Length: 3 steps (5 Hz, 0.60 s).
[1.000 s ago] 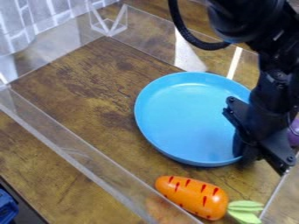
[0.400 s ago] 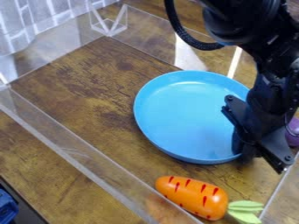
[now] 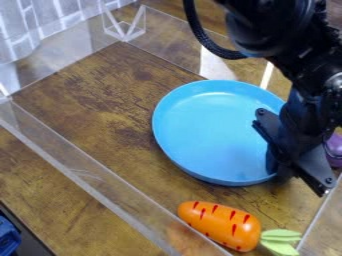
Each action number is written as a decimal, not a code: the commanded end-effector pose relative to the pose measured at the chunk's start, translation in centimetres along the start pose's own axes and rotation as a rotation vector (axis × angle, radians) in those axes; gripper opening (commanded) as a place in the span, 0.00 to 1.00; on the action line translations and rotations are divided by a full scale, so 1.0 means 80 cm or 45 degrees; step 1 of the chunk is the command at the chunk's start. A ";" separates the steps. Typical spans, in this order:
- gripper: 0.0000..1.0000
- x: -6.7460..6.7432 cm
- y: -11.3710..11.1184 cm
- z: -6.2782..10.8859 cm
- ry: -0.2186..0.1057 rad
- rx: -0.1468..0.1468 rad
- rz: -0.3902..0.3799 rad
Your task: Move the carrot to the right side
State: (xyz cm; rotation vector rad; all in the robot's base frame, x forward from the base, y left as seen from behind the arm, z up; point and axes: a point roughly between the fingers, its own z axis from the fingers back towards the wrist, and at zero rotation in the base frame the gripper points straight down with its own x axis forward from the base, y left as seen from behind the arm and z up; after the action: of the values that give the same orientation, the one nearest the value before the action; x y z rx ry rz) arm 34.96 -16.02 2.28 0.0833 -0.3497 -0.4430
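The carrot (image 3: 221, 225) is a stubby orange toy with dark lines, lying at the bottom edge of the view. Its light green top (image 3: 281, 240) points right. My black gripper (image 3: 285, 177) points steeply down at the right rim of the blue plate (image 3: 201, 135), above and to the right of the carrot and apart from it. Its fingers look shut, and I see nothing held between them. The arm hides the plate's right edge.
A purple eggplant (image 3: 334, 150) peeks out at the right edge behind the arm. Clear plastic walls (image 3: 80, 170) fence the wooden table (image 3: 94, 95) on the left and front. A clear stand (image 3: 124, 20) is at the back.
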 end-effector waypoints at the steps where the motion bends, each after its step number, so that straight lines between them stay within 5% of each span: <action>1: 0.00 -0.017 0.001 -0.005 0.034 -0.008 0.012; 3: 0.00 -0.021 -0.013 0.008 0.007 -0.041 -0.081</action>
State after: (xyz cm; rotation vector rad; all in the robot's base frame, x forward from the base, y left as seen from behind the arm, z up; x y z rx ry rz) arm 33.64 -15.87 2.26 0.0697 -0.3447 -0.4930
